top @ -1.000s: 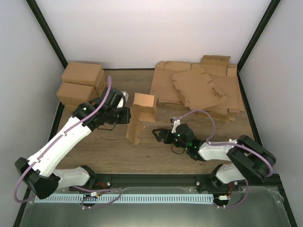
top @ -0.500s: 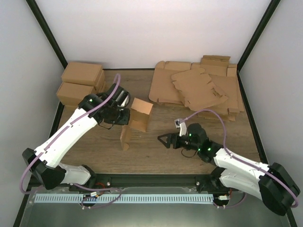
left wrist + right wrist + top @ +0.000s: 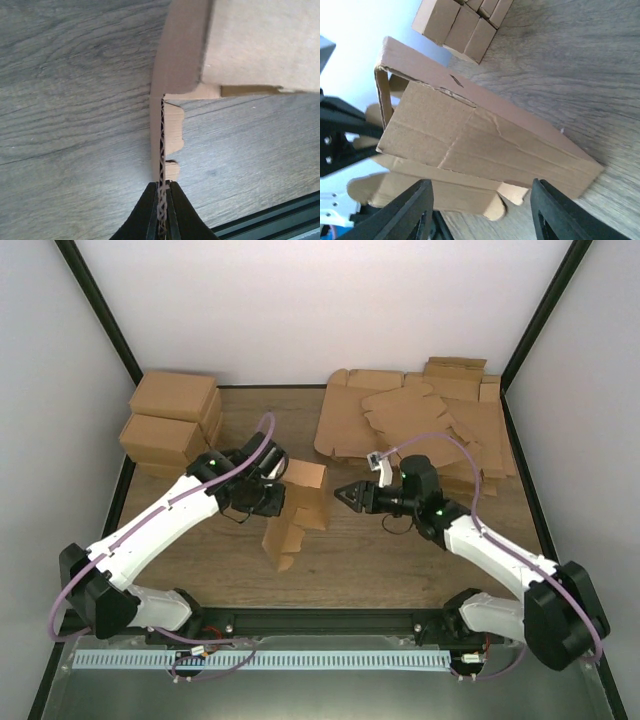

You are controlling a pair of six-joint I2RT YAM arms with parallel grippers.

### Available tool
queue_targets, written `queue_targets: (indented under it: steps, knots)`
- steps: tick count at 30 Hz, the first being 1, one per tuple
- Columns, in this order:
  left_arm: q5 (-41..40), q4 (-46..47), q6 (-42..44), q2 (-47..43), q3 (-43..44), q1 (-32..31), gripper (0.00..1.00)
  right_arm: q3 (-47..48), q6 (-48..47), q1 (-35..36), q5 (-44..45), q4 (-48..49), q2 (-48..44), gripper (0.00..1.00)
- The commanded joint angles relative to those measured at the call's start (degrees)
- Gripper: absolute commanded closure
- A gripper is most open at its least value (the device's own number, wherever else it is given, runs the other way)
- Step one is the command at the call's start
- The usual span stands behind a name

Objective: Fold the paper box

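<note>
The paper box [image 3: 303, 502] is a half-folded brown cardboard piece held above the wooden table at mid-left. My left gripper [image 3: 272, 498] is shut on one of its panels from the left. In the left wrist view the corrugated edge [image 3: 161, 150] runs straight into the pinched fingertips [image 3: 161, 217], and the box [image 3: 250, 45] fills the upper right. My right gripper [image 3: 347, 495] points at the box from the right, a short gap away, open. In the right wrist view the box [image 3: 470, 140] is close ahead, with a flap tab hanging between the spread fingers [image 3: 415, 210].
Folded brown cartons [image 3: 172, 418] are stacked at the back left and also appear as cartons [image 3: 465, 20] in the right wrist view. A pile of flat cardboard blanks [image 3: 420, 430] lies at the back right. Dark frame rails border the table.
My left arm has lowered the box a little and tilted it. My right gripper has swung up and is close to the box, and its jaws have narrowed.
</note>
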Motion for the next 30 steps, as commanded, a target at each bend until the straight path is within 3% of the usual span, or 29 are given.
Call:
queue_targets:
  steps: [1, 16, 23, 26, 30]
  knots:
    - [3.32, 4.99, 0.10, -1.28, -2.36, -0.10, 0.95, 6.07, 0.62, -0.66, -4.87, 1.44, 4.09, 0.45]
    - [4.49, 5.37, 1.70, 0.13, -2.18, 0.17, 0.92, 9.58, -0.03, -0.67, -4.25, -0.40, 9.33, 0.48]
    - [5.78, 4.24, 3.21, 1.01, -1.97, 0.17, 0.91, 11.01, 0.26, -0.92, -3.85, 0.27, 10.89, 0.45]
    - [5.48, 4.04, 3.32, 0.72, -1.60, 0.17, 0.87, 11.93, -1.13, -1.11, -2.65, -1.20, 10.66, 0.43]
    - [4.11, 3.98, 3.01, 0.19, -0.33, 0.16, 0.71, 12.18, -2.95, -1.28, -0.61, -3.23, 9.57, 0.42]
